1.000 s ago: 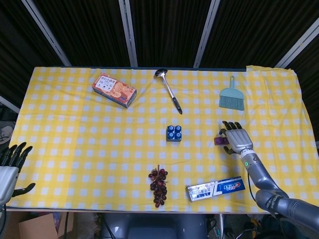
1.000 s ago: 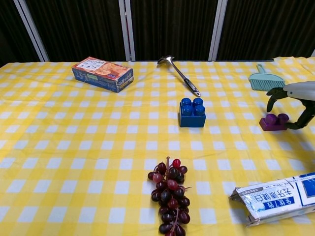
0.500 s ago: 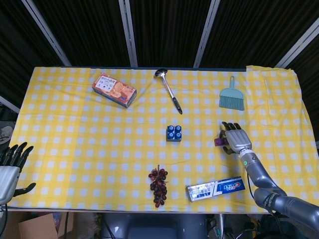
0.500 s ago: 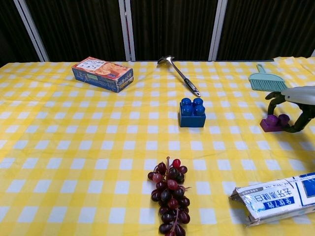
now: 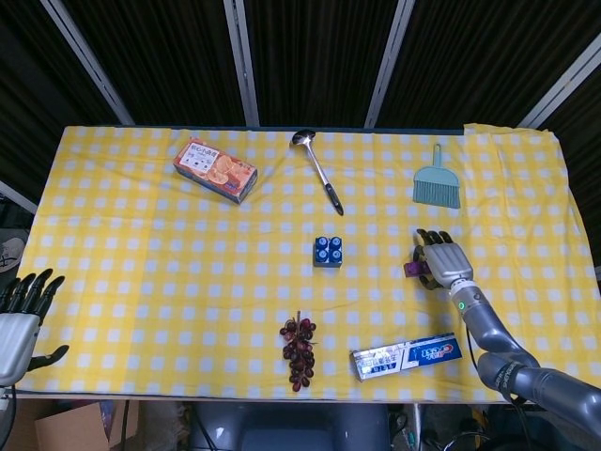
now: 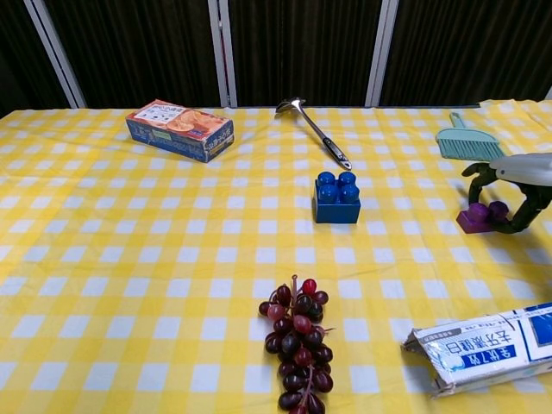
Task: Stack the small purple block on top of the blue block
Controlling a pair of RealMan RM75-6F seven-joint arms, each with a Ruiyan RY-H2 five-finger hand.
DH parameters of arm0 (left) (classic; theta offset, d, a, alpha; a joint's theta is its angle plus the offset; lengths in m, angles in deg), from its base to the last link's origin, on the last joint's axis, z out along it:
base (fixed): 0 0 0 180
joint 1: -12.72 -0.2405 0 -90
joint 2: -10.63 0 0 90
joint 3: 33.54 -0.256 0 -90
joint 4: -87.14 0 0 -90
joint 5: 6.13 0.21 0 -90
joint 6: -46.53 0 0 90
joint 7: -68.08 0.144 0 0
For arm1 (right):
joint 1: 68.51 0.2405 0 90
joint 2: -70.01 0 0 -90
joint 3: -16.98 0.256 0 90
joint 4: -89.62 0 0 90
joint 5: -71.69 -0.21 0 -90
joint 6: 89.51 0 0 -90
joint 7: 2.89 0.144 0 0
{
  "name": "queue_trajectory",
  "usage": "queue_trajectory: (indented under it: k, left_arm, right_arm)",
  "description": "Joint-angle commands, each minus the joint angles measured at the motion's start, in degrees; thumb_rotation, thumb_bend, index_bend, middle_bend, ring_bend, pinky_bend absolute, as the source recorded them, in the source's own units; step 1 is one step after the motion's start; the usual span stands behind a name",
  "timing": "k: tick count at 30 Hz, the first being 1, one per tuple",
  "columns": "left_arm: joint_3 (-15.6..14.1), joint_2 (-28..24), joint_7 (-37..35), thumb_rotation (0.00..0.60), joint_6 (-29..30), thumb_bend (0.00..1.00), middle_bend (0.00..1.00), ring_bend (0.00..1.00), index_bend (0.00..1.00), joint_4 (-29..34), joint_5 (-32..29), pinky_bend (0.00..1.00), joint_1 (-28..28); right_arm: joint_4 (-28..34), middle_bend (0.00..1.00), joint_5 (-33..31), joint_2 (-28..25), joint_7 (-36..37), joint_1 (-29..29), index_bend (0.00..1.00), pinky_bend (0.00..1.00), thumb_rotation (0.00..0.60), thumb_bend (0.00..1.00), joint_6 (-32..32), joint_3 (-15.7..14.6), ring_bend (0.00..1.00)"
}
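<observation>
Over at the right side of the table (image 5: pixel 141 244), right robot hand (image 5: pixel 445 261) curled round the small purple block (image 6: pixel 479 216), thumb and fingers (image 6: pixel 476 169) arched to either side of it; whether actually gripping or only cupping, cannot tell. Purple block low at the yellow checked cloth, well apart from the blue block (image 5: pixel 327 252), which stands alone near the middle. Left robot hand (image 5: pixel 23 310) off the near left corner, fingers spread, holding nothing. Elsewhere: orange biscuit box (image 5: pixel 215 170) far left, metal ladle (image 5: pixel 317 171) beyond the blue block, teal hand brush (image 5: pixel 437 181) beyond the right robot hand, grapes (image 5: pixel 300 349) near the front edge, toothpaste box (image 5: pixel 406 356) front right.
</observation>
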Motion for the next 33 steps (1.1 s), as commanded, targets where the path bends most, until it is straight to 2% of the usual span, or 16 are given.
queue_trajectory:
  k: [1,21,29,33]
  left_arm:
    - [0.0,0.2,0.4,0.6,-0.2,0.0,0.0,0.0,0.04,0.1,-0.1,0.04,0.1]
    - [0.0,0.7,1.5,0.6,-0.5,0.0,0.0,0.0,0.04,0.1,-0.7,0.04,0.4]
    - [-0.3,0.6,1.2,0.6,-0.2,0.0,0.0,0.0,0.04,0.1,-0.3,0.04,0.2]
    - [-0.4,0.6,0.9,0.6,-0.3,0.0,0.0,0.0,0.04,0.2,-0.2,0.04,0.2]
  right_arm:
    - [-0.3,0.0,0.3,0.2,0.4,0.1,0.42,0.0,0.6,0.44,0.0,0.0,0.01]
    - [-1.5,0.0,1.3,0.2,2.2,0.4,0.45,0.0,0.6,0.44,0.1,-0.4,0.01]
    - [-0.7,0.0,1.5,-0.2,2.0,0.3,0.54,0.0,0.6,0.44,-0.7,-0.4,0.01]
    - [0.4,0.0,2.3,-0.5,1.8,0.1,0.56,0.0,0.6,0.44,-2.1,-0.4,0.01]
